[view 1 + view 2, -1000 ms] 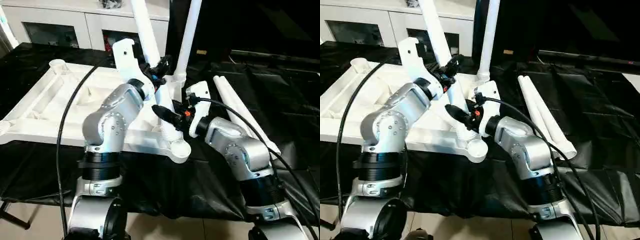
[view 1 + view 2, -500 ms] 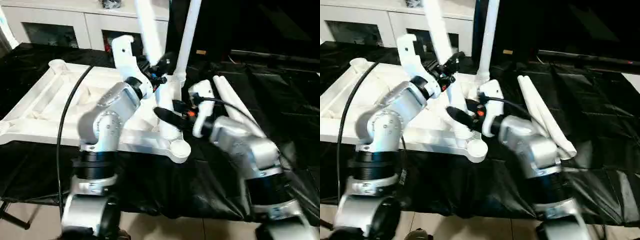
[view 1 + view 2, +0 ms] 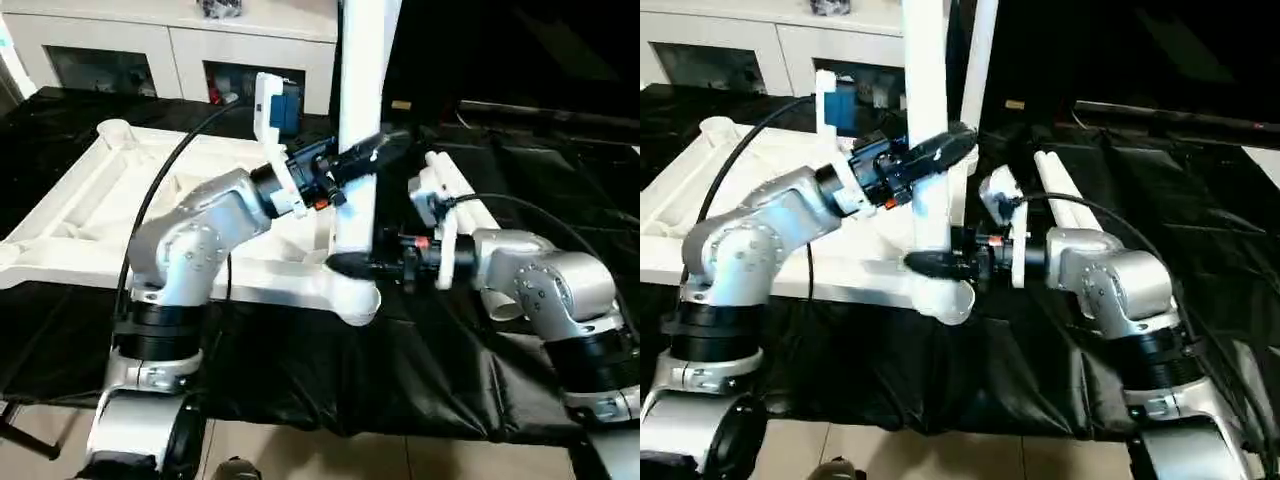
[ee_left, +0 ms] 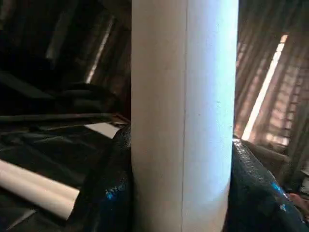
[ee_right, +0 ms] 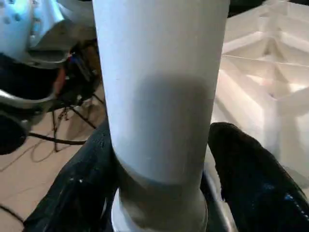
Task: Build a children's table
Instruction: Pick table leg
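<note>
The white tabletop [image 3: 90,215] lies upside down, ribs up, on the black-covered bench. A white tube leg [image 3: 357,120] is held upright over its near right corner socket [image 3: 355,297]. My left gripper [image 3: 372,155] is shut on this leg at mid-height; in the left wrist view its fingers [image 4: 104,193] press both sides of the leg [image 4: 183,116]. My right gripper [image 3: 345,265] is shut on the same leg just above the socket, with its fingers [image 5: 256,193] flanking the leg [image 5: 159,96]. A second leg [image 3: 980,60] stands upright at the far right corner.
Two loose white legs [image 3: 455,185] lie on the black cover to the right of the tabletop. A white glass-door cabinet [image 3: 150,50] stands behind the bench. Black cables hang from both forearms.
The leg, tilted to the left before, is now held upright over the near right socket. My left wrist has turned with it, and my right gripper has swung round low on the leg's base.
</note>
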Robot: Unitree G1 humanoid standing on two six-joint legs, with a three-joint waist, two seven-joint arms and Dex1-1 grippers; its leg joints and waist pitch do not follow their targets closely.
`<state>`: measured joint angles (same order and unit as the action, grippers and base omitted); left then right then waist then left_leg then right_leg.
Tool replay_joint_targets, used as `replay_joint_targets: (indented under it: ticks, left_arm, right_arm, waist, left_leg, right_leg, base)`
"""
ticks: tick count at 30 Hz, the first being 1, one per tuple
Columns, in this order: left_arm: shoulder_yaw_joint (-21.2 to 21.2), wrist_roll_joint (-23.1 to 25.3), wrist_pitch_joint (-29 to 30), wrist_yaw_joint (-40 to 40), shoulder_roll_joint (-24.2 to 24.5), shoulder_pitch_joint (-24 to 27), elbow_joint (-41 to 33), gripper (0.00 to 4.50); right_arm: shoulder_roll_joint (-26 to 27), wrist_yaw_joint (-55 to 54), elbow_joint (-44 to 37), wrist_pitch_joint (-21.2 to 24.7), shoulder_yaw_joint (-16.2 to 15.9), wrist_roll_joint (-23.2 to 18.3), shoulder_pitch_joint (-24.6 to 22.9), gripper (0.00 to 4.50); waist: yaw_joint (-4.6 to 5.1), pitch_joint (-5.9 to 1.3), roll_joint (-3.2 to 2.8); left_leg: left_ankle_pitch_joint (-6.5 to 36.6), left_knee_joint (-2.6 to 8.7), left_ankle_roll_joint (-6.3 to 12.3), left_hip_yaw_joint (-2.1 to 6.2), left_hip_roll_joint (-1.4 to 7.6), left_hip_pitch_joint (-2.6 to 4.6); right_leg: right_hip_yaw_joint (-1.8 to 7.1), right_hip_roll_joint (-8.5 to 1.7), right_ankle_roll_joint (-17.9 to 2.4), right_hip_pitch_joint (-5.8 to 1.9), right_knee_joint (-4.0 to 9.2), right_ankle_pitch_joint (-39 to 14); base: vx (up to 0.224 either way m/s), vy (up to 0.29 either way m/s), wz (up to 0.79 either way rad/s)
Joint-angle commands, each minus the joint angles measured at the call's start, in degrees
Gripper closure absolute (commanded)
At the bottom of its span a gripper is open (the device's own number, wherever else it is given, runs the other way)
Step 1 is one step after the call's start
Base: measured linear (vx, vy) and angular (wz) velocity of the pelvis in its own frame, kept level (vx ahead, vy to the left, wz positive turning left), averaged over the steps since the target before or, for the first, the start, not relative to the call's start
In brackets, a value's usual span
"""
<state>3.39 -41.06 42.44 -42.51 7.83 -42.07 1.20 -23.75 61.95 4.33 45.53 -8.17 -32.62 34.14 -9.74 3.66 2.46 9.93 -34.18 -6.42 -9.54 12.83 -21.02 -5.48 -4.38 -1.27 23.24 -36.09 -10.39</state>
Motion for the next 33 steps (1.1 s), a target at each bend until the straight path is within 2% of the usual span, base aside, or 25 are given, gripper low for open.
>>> replay_joint_targets:
  ticks: [1,7,29,30,33]
  left_arm:
    - [-0.5,-1.7,0.7,-1.9,0.1,-0.3,-2.1,2.68]
    - [-2.3,0.0,0.1,-2.8,1.2,0.2,-1.7,2.68]
    - [-2.4,-1.1,0.4,-4.0,1.1,0.4,-2.0,2.68]
    - [-2.4,-1.0,0.4,-4.1,1.2,0.4,-2.0,2.68]
    - [-2.4,-1.0,0.4,-4.2,1.2,0.3,-1.9,2.68]
  right_arm:
    - [-1.0,0.5,-0.7,0.4,-0.3,-0.1,1.0,1.47]
    - [-1.9,3.1,-0.9,-0.3,-0.8,-0.1,0.9,1.47]
    - [0.3,3.7,2.8,-0.1,-0.9,-0.9,0.9,1.47]
    - [0.3,3.9,2.8,-0.2,-1.1,-0.7,0.9,1.76]
    - [0.0,4.3,2.9,-0.7,-1.9,-0.1,0.8,1.83]
  waist:
    - [-0.07,-4.59,0.00]
    - [-0.21,-4.66,-0.02]
    - [-0.19,-4.68,-0.10]
    - [-0.19,-4.70,-0.06]
    - [-0.16,-4.70,-0.02]
  left_leg:
    - [7.3,3.41,-0.16,-0.29,0.22,0.13]
    - [6.7,3.42,-0.31,-0.23,0.29,0.11]
    - [7.2,3.40,-0.37,-0.24,0.28,0.13]
    - [7.1,3.40,-0.42,-0.23,0.29,0.13]
    - [7.0,3.38,-0.33,-0.24,0.27,0.10]
  right_leg:
    - [2.89,-3.56,-7.4,-3.76,4.34,-11.2]
    - [2.90,-3.49,-7.3,-3.79,4.16,-10.3]
    - [2.83,-3.52,-8.0,-3.77,4.15,-10.3]
    - [2.85,-3.54,-7.9,-3.80,4.12,-10.2]
    - [2.86,-3.52,-7.8,-3.82,4.11,-10.2]
  base:
    - [0.000,0.000,0.00]
    - [0.000,0.000,0.00]
    - [0.000,0.000,0.00]
    - [0.000,0.000,0.00]
    - [0.000,0.000,0.00]
